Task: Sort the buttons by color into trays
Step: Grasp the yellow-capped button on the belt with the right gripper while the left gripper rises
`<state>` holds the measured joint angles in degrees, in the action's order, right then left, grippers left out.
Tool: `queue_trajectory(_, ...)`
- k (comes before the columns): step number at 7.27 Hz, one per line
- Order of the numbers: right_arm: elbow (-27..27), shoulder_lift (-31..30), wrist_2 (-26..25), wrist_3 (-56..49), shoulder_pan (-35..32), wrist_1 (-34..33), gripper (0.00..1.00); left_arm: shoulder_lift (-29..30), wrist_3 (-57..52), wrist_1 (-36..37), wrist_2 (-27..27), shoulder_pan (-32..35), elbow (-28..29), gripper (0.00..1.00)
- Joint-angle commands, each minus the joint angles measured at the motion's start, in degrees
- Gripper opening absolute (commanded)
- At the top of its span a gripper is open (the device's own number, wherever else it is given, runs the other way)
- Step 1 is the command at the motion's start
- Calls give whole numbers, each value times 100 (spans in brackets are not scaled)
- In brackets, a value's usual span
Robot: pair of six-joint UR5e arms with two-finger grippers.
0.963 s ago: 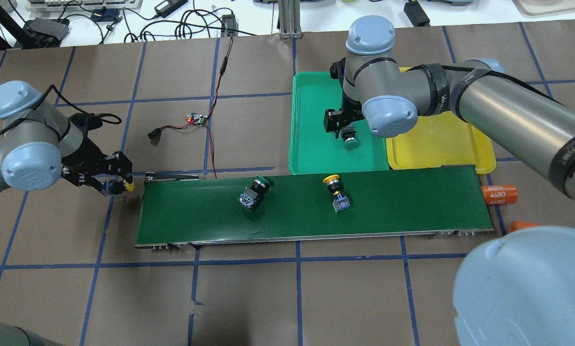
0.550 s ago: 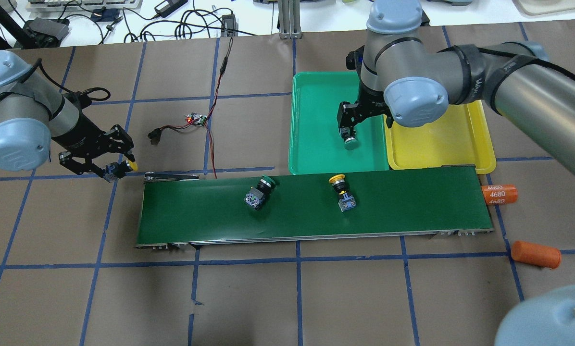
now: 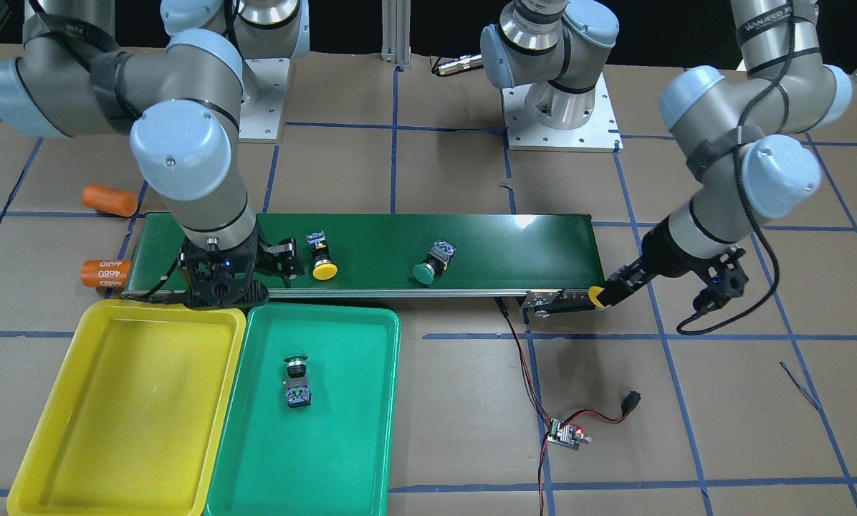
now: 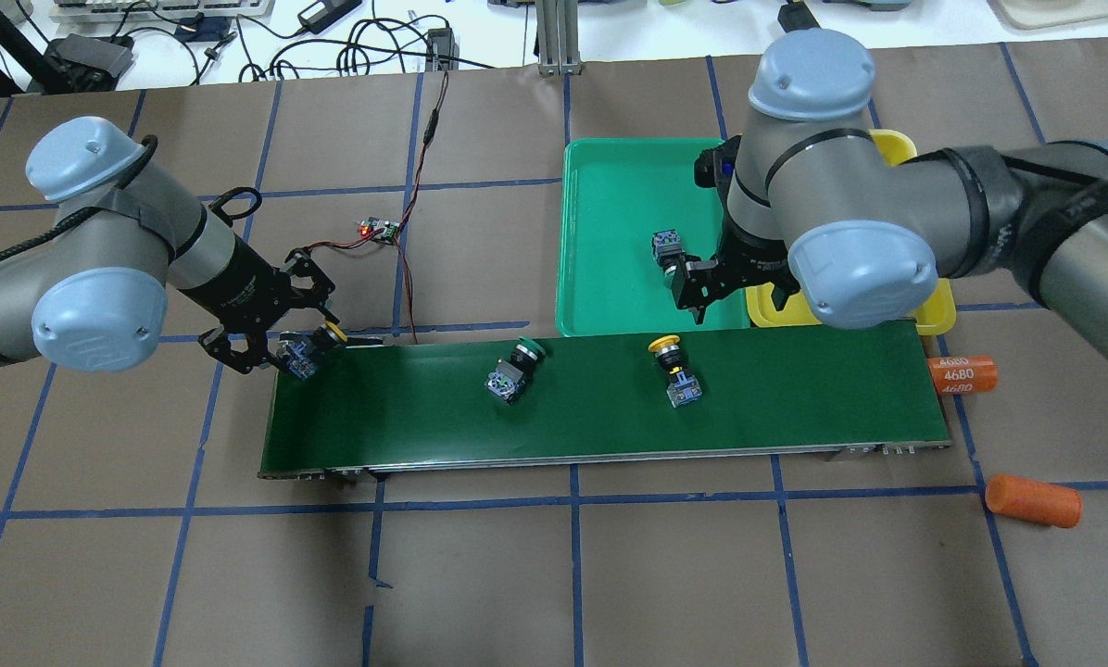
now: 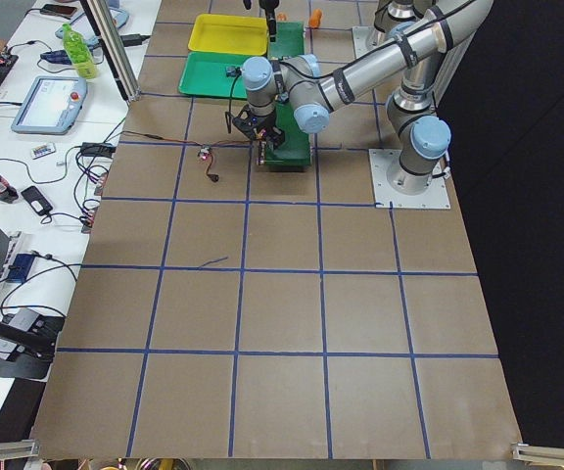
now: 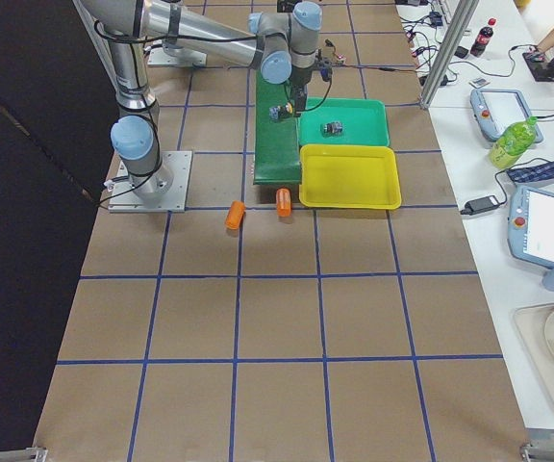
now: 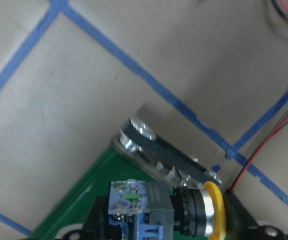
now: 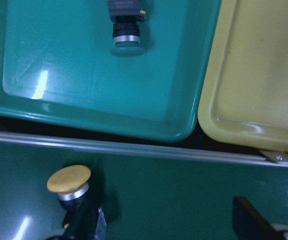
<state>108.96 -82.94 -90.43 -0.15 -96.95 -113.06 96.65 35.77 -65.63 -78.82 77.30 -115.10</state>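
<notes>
My left gripper (image 4: 306, 350) is shut on a yellow button (image 7: 184, 217) and holds it over the left end of the conveyor belt (image 4: 795, 398). My right gripper (image 4: 735, 298) is open and empty above the seam between the green tray (image 4: 610, 176) and the belt. One green button (image 4: 670, 255) lies in the green tray. A second green button (image 4: 514, 368) and a yellow button (image 4: 674, 366) lie on the belt. The yellow tray (image 3: 113, 401) holds nothing. In the right wrist view the belt's yellow button (image 8: 70, 182) sits close to one of my fingers (image 8: 86, 222).
Two orange cylinders (image 4: 962, 375) (image 4: 1033, 500) lie off the belt's right end. A small circuit board (image 4: 380, 230) with red wires lies on the table behind the belt's left end. Both trays stand against the belt's far edge.
My right gripper let go of the green button in the green tray and moved toward the belt. My left gripper carried the yellow button right to the belt's end. The belt buttons drifted right.
</notes>
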Motion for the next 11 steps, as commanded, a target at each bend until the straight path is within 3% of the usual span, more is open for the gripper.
queue_trajectory(1, 791, -170, 60, 120, -156, -810, 94, -120, 519, 6, 253, 57, -162, 21)
queue_trajectory(2, 915, -161, 60, 129, -262, -866, 94, -120, 806, 6, 253, 48, -162, 21)
queue_trajectory(3, 917, -126, 60, 129, -298, -866, 94, -102, 1053, 23, 262, 48, -162, 38)
queue_trajectory(4, 917, -65, 60, 112, -298, -892, 93, -76, 1073, 32, 253, 39, -162, 85)
queue_trajectory(5, 934, -47, 60, 77, -298, -971, 86, -32, 1064, 24, 296, 39, -153, 100)
queue_trajectory(6, 1030, 6, 43, 33, -272, -981, 79, -58, 1038, 23, 271, 39, -83, 100)
queue_trajectory(8, 1040, 6, 8, 32, -245, -989, 37, -119, 932, -11, 244, 4, 310, 100)
queue_trajectory(9, 1040, -2, -10, 24, -236, -989, 22, -111, 723, -212, 218, 39, 774, 100)
queue_trajectory(11, 874, 6, -19, -46, -97, -998, 22, -137, -1245, -984, -542, 65, 1610, 100)
